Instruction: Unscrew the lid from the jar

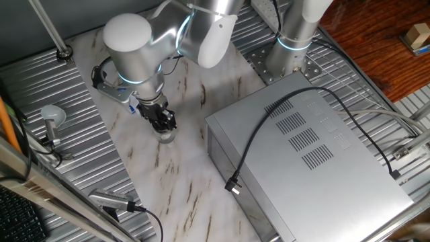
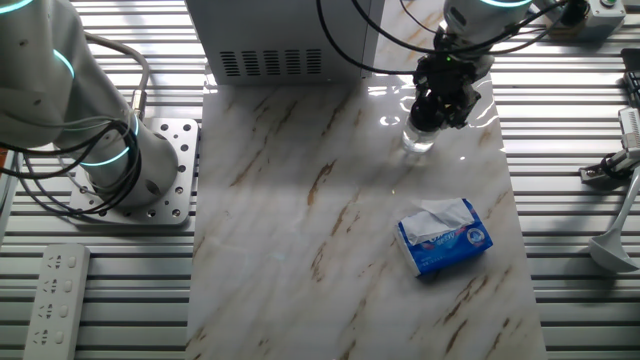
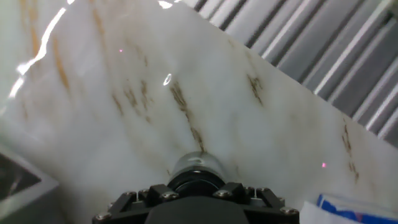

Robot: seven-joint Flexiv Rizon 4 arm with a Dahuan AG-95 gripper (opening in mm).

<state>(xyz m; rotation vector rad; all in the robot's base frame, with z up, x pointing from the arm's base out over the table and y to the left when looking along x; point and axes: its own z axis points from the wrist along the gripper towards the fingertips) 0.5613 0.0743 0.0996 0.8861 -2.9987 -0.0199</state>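
- A small clear jar (image 2: 418,141) stands upright on the marbled desk (image 2: 300,250), between a grey metal box (image 1: 316,154) on one side and a blue-and-white packet (image 2: 445,237) lying well apart on the other.
- The robot's end effector (image 1: 163,121) is lowered straight over the jar's top, so the jar's glass body shows just below it in both fixed views.
- In the hand view, the black lid (image 3: 196,183) sits on the jar (image 3: 196,168), right at the fingers' base; it looks seated, not lifted.
- The fingers appear closed around the lid, clamped on it, though the contact itself is partly hidden by the hand.
- Judged from this, the grasp is made, but the unscrewing seems unfinished: the lid remains on the jar, and turning and lifting it away are left.
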